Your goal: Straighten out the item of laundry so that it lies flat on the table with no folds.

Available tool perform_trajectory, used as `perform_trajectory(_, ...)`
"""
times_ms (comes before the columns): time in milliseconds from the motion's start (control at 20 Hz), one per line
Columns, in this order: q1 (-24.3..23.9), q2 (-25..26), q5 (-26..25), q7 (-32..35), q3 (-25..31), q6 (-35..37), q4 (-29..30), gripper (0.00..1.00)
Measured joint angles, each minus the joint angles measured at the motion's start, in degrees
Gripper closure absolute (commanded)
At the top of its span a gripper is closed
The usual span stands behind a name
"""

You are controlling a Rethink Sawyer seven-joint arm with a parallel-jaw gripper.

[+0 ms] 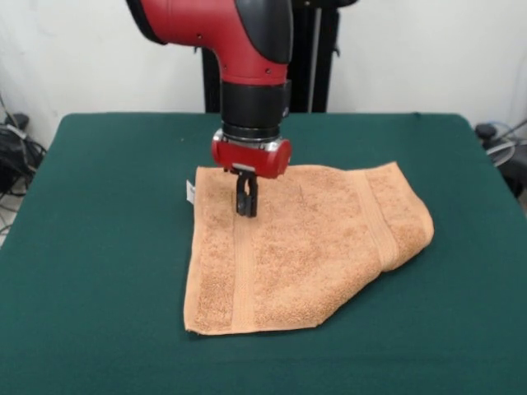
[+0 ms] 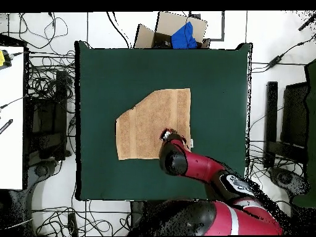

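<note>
The peach-orange towel lies on the dark green table, mostly spread out. Its right side is folded over on itself, which leaves a slanted edge at the near right. A woven band runs down its left side, and a small white tag sticks out at the far left corner. My gripper points down at a slight tilt over the towel's far left part with its fingers together, and the tips are at or just above the cloth. In the overhead view the towel lies mid-table, and the gripper is over its lower right corner.
The table has wide bare green margins on all sides of the towel. Off the table, a cardboard box with a blue item stands beyond the far edge. Cables lie on the floor, and a white bench stands at the left.
</note>
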Motion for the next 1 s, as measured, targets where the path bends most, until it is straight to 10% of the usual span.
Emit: perform_trajectory(1000, 0.63, 2.50, -5.28, 0.01, -7.04, -0.44, 1.72, 1.00)
